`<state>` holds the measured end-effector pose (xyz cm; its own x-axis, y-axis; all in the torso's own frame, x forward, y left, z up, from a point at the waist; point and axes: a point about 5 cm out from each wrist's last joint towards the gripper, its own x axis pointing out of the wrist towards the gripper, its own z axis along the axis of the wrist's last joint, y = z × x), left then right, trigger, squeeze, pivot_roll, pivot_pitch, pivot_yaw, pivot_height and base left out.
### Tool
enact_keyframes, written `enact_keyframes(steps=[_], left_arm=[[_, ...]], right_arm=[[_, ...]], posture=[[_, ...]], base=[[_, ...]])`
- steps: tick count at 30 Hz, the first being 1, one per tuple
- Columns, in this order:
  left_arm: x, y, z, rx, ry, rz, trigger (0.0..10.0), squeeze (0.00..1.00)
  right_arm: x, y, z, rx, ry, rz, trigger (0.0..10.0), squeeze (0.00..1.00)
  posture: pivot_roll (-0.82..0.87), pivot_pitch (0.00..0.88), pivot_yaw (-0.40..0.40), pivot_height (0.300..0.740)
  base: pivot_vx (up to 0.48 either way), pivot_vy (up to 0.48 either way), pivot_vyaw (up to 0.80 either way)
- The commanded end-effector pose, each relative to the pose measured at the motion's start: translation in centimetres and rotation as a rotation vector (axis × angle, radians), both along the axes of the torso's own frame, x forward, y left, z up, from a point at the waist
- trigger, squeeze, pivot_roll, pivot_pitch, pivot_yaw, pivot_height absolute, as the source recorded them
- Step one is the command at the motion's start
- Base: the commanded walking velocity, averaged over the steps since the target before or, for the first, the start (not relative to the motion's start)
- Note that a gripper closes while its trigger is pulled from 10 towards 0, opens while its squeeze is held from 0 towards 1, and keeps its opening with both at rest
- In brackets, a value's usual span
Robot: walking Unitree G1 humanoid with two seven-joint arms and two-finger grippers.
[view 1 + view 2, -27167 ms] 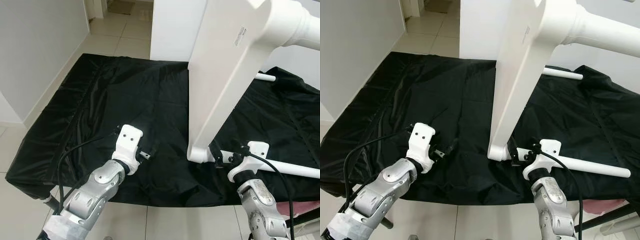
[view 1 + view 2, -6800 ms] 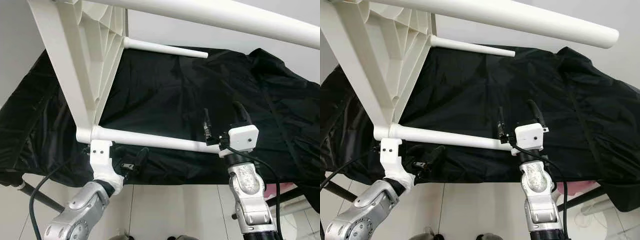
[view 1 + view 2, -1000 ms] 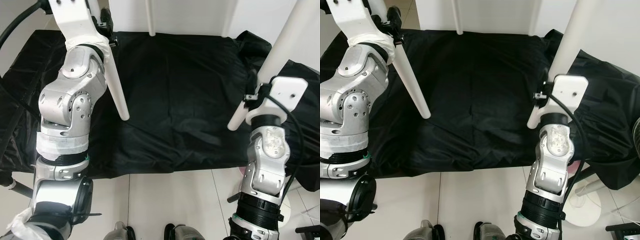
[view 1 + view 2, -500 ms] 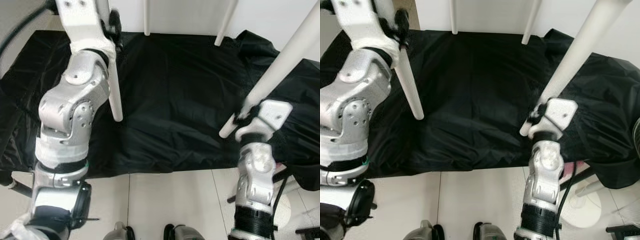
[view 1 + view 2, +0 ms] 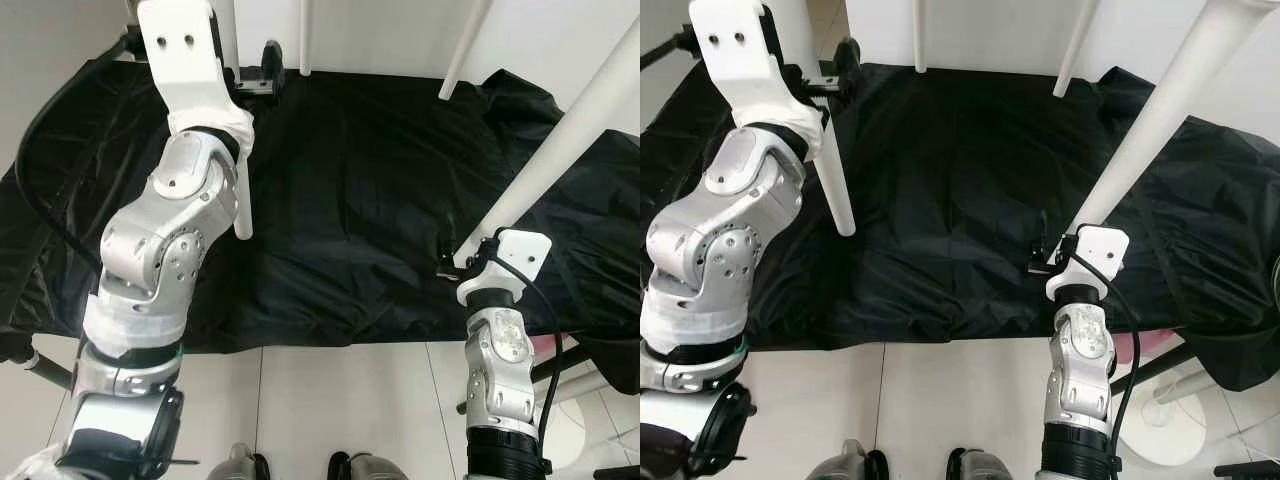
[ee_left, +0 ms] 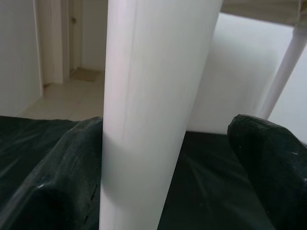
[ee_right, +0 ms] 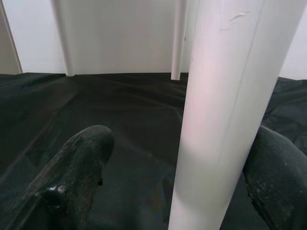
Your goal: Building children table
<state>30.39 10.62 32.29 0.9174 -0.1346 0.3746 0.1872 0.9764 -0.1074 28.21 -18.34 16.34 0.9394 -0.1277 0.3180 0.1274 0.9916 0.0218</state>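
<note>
Left eye view, change: over the last half second the white round plastic table leg on the robot's right [image 5: 560,140] leans about as before, its foot about where it was; the right wrist is lower in frame than before.
Change, left side: the white round plastic table leg on the robot's left [image 5: 241,205] has swung nearer upright; its foot shows against the black glossy sheet [image 5: 370,180], and contact cannot be told.
Change, far side: two more white legs [image 5: 305,40] at the back have their ends on the same sheet.
Meaning (judgement): the children's table is standing feet-down; all four legs appear fitted, so the build looks near its end, with letting go left.
Table position: standing on the sheet on its legs, though contact of the foot on the robot's left cannot be told; the tabletop itself is out of frame above.
Left gripper [image 6: 172,158]: raised high, arm bent sharply at the elbow, wrist pointing up beside the leg. Jaws apart; one finger [image 6: 72,177] lies against the leg, the other stands off with a gap.
Right gripper [image 7: 177,177]: low, forearm near vertical, wrist at the lowest part of its leg just above the foot. Jaws apart, straddling the leg; neither finger [image 7: 76,167] clearly presses it.
Risk (judgement): with both grasps loose, the table could slip or twist.
</note>
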Motion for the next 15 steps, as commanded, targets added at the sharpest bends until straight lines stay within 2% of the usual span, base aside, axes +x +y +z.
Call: enact_keyframes(steps=[1,6,9,14,15], left_arm=[[-1.4,-1.8,-1.0,0.137,-0.051,-0.317,10.0,0.0],[-1.8,-1.5,-2.1,0.158,-0.041,-0.325,10.0,0.0],[-2.7,-0.8,-5.6,0.218,-0.002,-0.302,10.0,0.0],[-2.9,-0.5,-7.2,0.238,0.025,-0.299,10.0,0.0],[-3.0,-0.4,-8.2,0.241,0.052,-0.304,10.0,0.0]], right_arm=[[-0.6,0.6,-1.3,0.034,0.024,0.006,10.0,0.0],[-1.2,0.2,-1.6,0.029,0.026,-0.025,10.0,0.0],[-2.9,-0.6,-2.9,0.024,0.044,-0.091,10.0,0.0],[-3.6,-0.7,-3.6,0.007,0.061,-0.108,10.0,0.0],[-4.0,-0.8,-3.9,-0.001,0.07,-0.118,10.0,0.0]], posture=[[0.05,0.084,-0.061,0.74],[0.06,0.083,-0.062,0.74],[0.04,0.082,-0.055,0.74],[0.03,0.082,-0.05,0.74],[0.03,0.083,-0.047,0.74]], base=[[0.0,0.0,0.0],[0.0,0.0,0.0],[0.0,0.0,0.0],[0.0,0.0,0.0],[0.0,0.0,0.0]])
